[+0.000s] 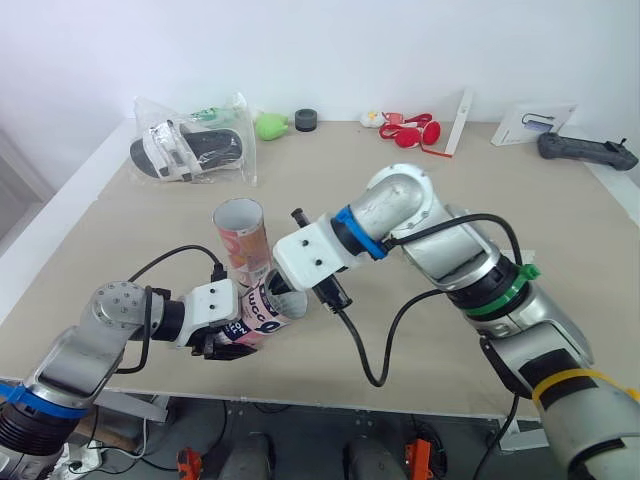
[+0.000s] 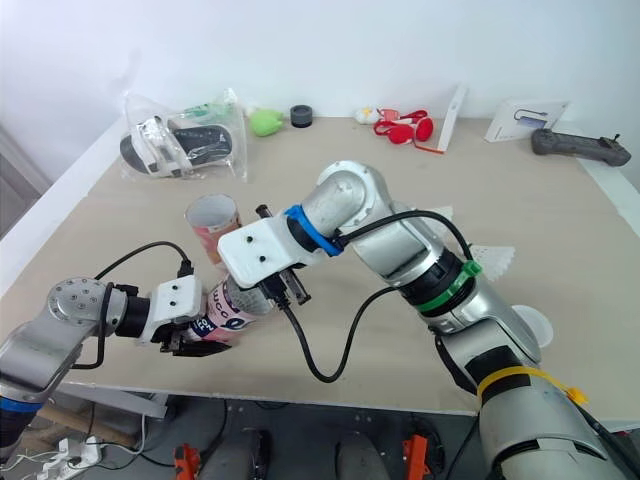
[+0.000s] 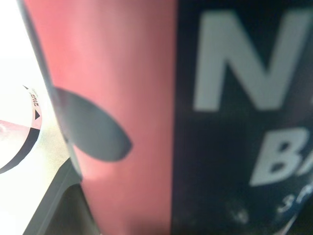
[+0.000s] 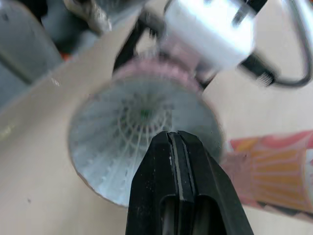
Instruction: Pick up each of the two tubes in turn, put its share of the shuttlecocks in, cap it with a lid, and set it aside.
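At the front edge of the surface (image 1: 450,180): left tool (image 1: 225,342) clenched on the tilted tube (image 1: 262,308), right tool (image 4: 175,134) pinched closed at its mouth.
We see a shuttlecock (image 4: 122,122) sitting in that mouth, skirt outward. Risks, we judge: closed tips crush feathers if pushed off-centre; tube is near the edge, so a slip drops it; right arm's cable (image 1: 365,350) could snag the second tube (image 1: 240,235), upright just behind. Surface is beige board, clutter along the back: bagged sandals (image 1: 190,150), controller (image 1: 587,150); white wall (image 1: 300,50) behind.
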{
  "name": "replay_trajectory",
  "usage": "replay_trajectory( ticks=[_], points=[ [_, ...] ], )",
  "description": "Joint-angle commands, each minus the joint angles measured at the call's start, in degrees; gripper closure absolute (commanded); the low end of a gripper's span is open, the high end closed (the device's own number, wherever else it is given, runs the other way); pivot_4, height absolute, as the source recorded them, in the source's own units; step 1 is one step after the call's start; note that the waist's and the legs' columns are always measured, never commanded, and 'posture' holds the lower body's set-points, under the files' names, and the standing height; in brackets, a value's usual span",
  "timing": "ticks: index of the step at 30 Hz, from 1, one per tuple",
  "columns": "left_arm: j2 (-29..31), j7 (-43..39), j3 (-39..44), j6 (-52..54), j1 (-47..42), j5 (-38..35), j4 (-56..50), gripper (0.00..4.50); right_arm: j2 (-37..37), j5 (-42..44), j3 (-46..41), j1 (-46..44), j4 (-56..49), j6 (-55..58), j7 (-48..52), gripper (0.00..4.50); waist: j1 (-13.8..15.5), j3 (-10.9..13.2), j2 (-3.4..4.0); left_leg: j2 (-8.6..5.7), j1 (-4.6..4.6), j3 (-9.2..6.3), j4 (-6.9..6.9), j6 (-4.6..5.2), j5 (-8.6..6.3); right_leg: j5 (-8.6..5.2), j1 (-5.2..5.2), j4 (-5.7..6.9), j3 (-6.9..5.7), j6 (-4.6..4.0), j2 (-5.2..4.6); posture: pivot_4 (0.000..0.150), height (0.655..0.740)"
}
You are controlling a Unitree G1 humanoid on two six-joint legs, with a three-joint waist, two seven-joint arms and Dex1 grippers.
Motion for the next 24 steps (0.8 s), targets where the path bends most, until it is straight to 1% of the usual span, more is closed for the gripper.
replay_trajectory(
  ticks=[1, 4, 7, 13, 21, 24],
  points=[
    [-1.14, 0.73, -4.61, 1.34, 1.64, 0.57, 1.53, 1.42, 3.67, -2.78, 3.4, -1.02, 1.48, -1.85, -0.81, 4.46, 0.0, 0.0, 0.0, 0.0, -0.01, 0.0, 0.0, 0.0, 0.0, 0.0, 0.0, 0.0, -0.01, 0.0, 0.01, 0.15, 0.74],
    [-1.35, 0.73, -4.83, 1.68, 1.43, 0.44, 1.49, 1.42, 6.75, -4.86, 7.02, -0.45, 5.65, -3.75, -0.24, 4.46, 0.0, -0.03, 0.0, 0.0, -0.02, -0.03, -0.01, 0.0, 0.0, -0.02, 0.01, 0.0, -0.05, 0.0, 0.02, 0.15, 0.74],
    [-1.6, 0.86, -5.11, 2.28, 1.33, 0.32, 1.06, 1.42, 7.78, -4.57, 7.13, 0.44, 5.19, -3.98, 1.15, 4.46, -0.12, -0.14, -0.09, 0.03, 0.13, -0.03, -0.01, 0.0, 0.0, -0.02, 0.13, 0.0, -0.06, -0.02, 0.02, 0.15, 0.74],
    [-1.6, 1.22, -4.88, 2.92, 1.79, 0.19, 0.49, 1.42, 6.55, -2.59, 2.67, -0.73, 2.99, -1.93, 2.48, 4.46, -0.14, -0.16, -0.04, 0.06, 0.21, -0.05, -0.06, 0.0, 0.0, 0.02, 0.13, 0.01, -0.07, -0.11, 0.05, 0.15, 0.74],
    [-1.71, 1.45, -4.8, 3.31, 2.17, 0.1, 0.06, 1.42, 3.31, 2.94, -3.12, -2.87, -2.38, 2.58, 4.93, 4.46, -0.01, -0.13, -0.07, -0.17, -0.06, -0.14, -0.06, 0.0, 0.0, -0.16, 0.07, 0.0, -0.08, 0.12, -0.14, 0.15, 0.74],
    [-1.74, 1.38, -4.85, 3.05, 2.09, 0.2, 0.41, 1.42, 2.12, 3.68, -4.03, -3.74, -2.87, 2.97, 5.05, 4.46, -0.01, -0.13, -0.08, -0.23, -0.08, -0.17, -0.06, -0.01, 0.0, -0.19, 0.07, 0.0, -0.1, 0.15, -0.2, 0.15, 0.74]
  ],
)
